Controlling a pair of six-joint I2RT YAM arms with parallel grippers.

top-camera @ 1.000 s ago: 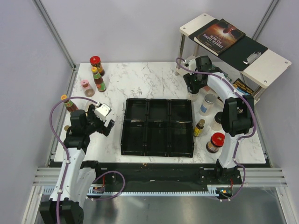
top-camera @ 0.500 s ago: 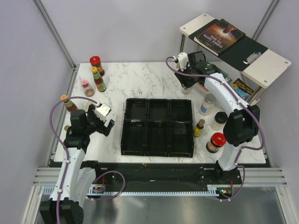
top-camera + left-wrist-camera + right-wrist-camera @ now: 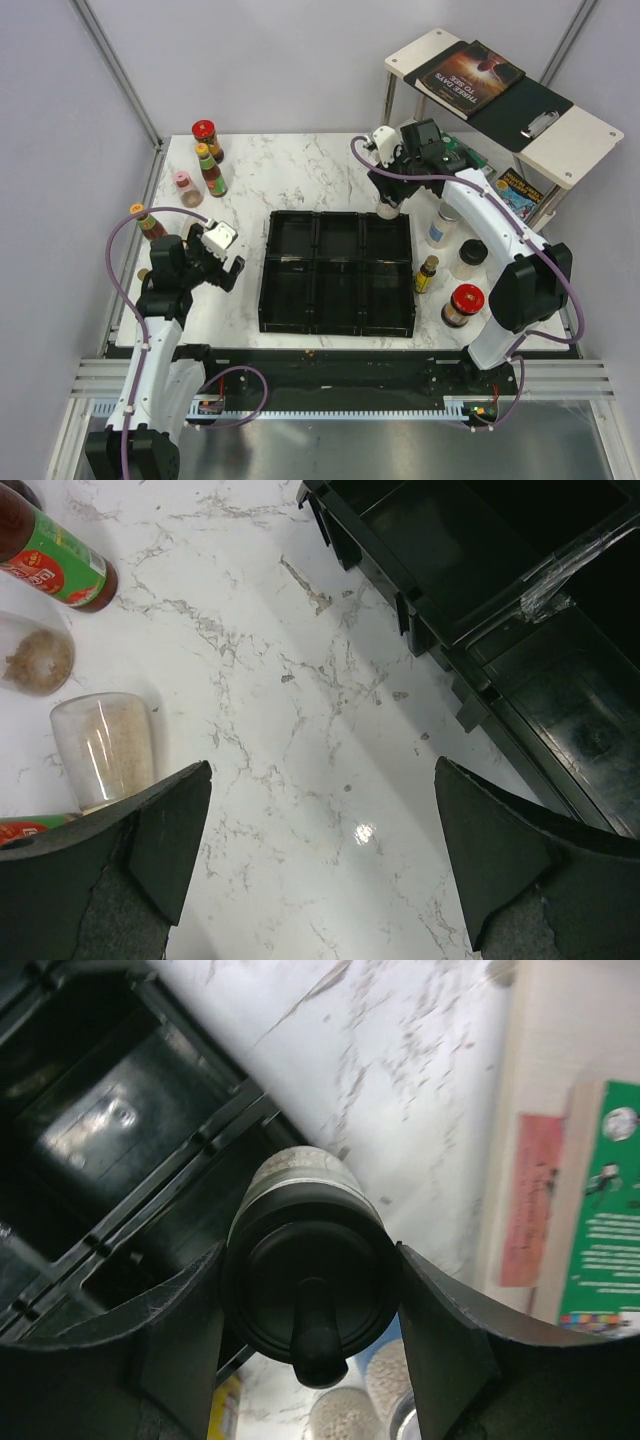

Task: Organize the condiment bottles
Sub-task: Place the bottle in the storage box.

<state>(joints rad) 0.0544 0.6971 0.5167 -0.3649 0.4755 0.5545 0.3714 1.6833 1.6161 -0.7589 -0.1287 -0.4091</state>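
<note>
My right gripper (image 3: 388,203) is shut on a clear jar with a black lid (image 3: 310,1285) and holds it above the back right corner of the black tray (image 3: 338,272). My left gripper (image 3: 222,262) is open and empty over bare marble left of the tray. A red-capped jar (image 3: 204,135), a yellow-capped sauce bottle (image 3: 210,170) and a pink-lidded shaker (image 3: 185,188) stand at the back left. Another yellow-capped bottle (image 3: 148,222) is beside the left arm. To the right of the tray stand a silver-lidded jar (image 3: 445,222), a clear jar (image 3: 468,258), a slim dark bottle (image 3: 427,272) and a red-capped jar (image 3: 462,305).
A white shelf (image 3: 500,85) with a book stands at the back right, with another book (image 3: 522,188) under it. In the left wrist view a sauce bottle (image 3: 55,565) and a clear shaker (image 3: 100,745) are to the left, and the tray's corner (image 3: 470,630) to the right.
My right arm has moved left and nearer with the black-lidded jar, from the back right of the table to the tray's back right corner. The left arm has not moved.
</note>
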